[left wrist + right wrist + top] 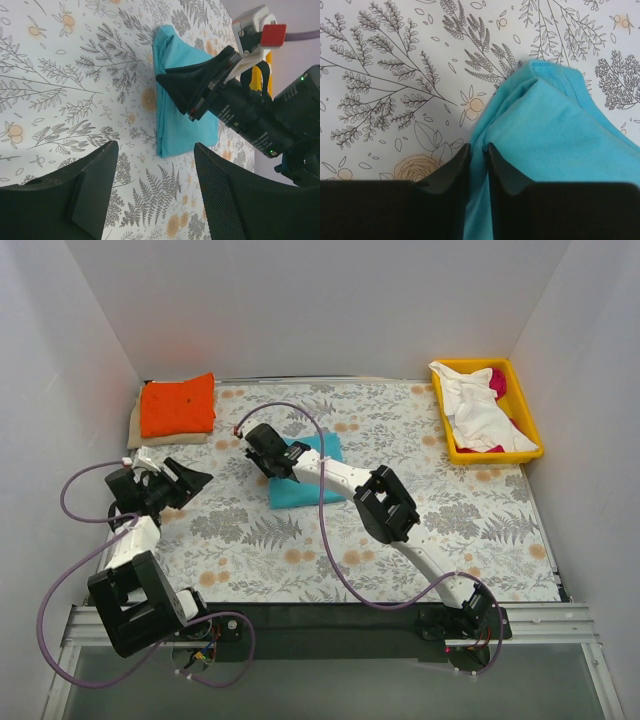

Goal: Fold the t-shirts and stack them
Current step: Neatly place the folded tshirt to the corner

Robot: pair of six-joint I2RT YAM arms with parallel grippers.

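Teal t-shirt (296,494) folded mid table cloth (420,445), pinched at its left edge.
My right gripper (477,152) is clamped on that edge, probably to carry it to the orange t-shirt (178,405) in the far-left corner. My left gripper (155,147) moves in with jaws apart toward the left edge.
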